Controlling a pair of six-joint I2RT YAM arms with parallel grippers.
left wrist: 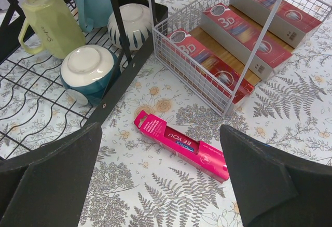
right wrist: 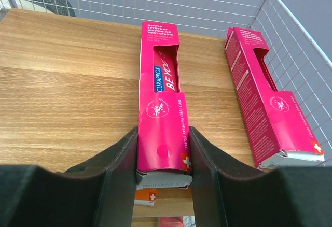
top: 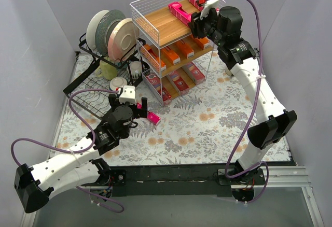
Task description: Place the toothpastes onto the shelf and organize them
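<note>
right wrist: right gripper [right wrist: 163,172] clamped on near end of pink curaprox carton [right wrist: 160,76]. carton runs lengthwise over top board [right wrist: 67,82] of shelf [top: 150,10]; contact w/ board cannot tell. second pink carton [right wrist: 262,92] flat beside it, apart, nr right mesh wall. top external: orange cartons [top: 184,48] on mid tier, dark red cartons [left wrist: 244,35] on bottom tier. left wrist: left gripper [left wrist: 161,133] spread wide, holding nothing, over loose pink carton [left wrist: 181,146] lying flat on floral tablecloth [left wrist: 290,123], between black dish rack [left wrist: 127,76] and shelf corner.
</note>
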